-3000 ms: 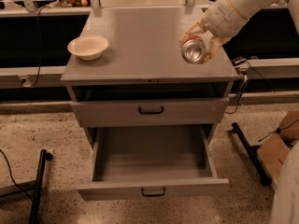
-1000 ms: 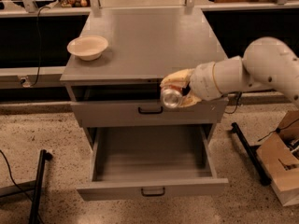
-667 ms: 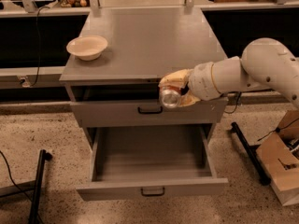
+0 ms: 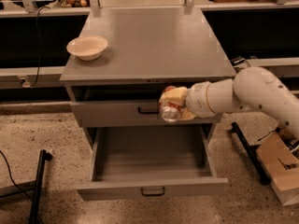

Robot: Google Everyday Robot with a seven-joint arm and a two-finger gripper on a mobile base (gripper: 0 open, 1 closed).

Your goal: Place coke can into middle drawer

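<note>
Compared with three seconds ago, when it was held over the near right corner of the cabinet top, the coke can has been brought down in front of the cabinet. Since 0.7 seconds ago it has been lowered slightly further. It is now seen against the front of the top drawer, just right of that drawer's black handle, and above the opening of the middle drawer, without touching it.

The can is clamped in the gripper, whose yellowish fingers are closed around its body. The white arm reaches in from the right.

One shiny silver end of the can is turned toward the near side and a little downward. Its long axis therefore runs roughly near to far, tilted, rather than upright. Only a small strip of orange-red body is visible behind the silver end. No brand or writing on it can be read.

The middle drawer is pulled fully out toward the near side. The cream-white bowl is unmoved on the far left of the cabinet top. A cardboard box is seen on the floor at the right.
</note>
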